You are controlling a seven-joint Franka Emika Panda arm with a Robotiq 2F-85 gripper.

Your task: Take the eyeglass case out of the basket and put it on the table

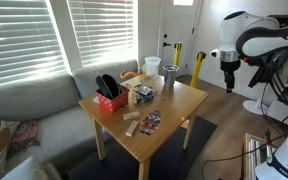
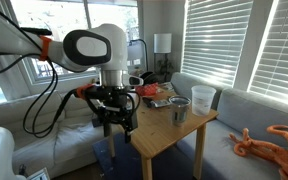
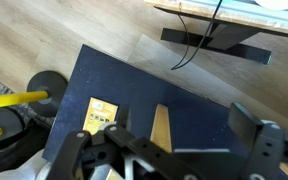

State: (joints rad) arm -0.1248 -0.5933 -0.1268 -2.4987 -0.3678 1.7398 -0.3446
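Observation:
The red basket [image 1: 111,100] sits on the far left corner of the light-wood table [image 1: 174,108]. The black eyeglass case [image 1: 105,85] leans in it, one end sticking up above the rim. My gripper [image 1: 230,84] hangs in the air well off to the right of the table, open and empty. In an exterior view the gripper [image 2: 117,122] is beside the table's near edge [image 2: 174,130], and the basket [image 2: 152,92] shows partly behind the arm. In the wrist view the open fingers [image 3: 181,120] point down at a dark blue rug [image 3: 134,85] and a table leg [image 3: 161,128].
A white bucket [image 1: 152,66] and a dark cup [image 1: 169,79] stand at the table's back. Small boxes and cards [image 1: 144,120] lie on the top. A grey sofa [image 1: 34,105] runs along the window. An orange plush [image 2: 269,140] lies on it.

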